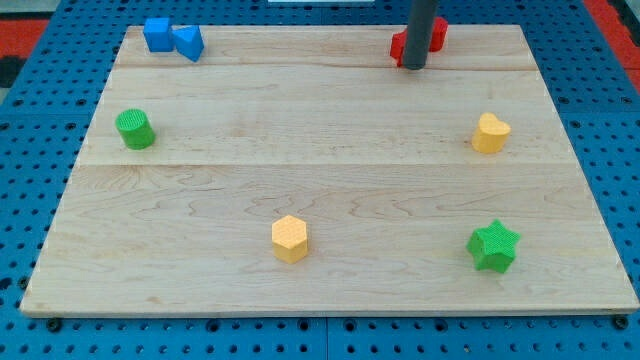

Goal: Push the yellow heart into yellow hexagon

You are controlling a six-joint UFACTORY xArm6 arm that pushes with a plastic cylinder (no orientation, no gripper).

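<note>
Yellow heart sits at view's right, well apart from yellow hexagon at bottom centre. My tip w/ no jaws, holds nothing, beside red block up top.

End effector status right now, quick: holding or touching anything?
My tip: a bare rod with no jaws, holding nothing; it sits at the view's top against the red block, far from the yellow heart.

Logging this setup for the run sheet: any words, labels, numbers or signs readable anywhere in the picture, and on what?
None. No text shows on the board, the yellow heart, the yellow hexagon, the other blocks, my tip or the blue pegboard.
</note>
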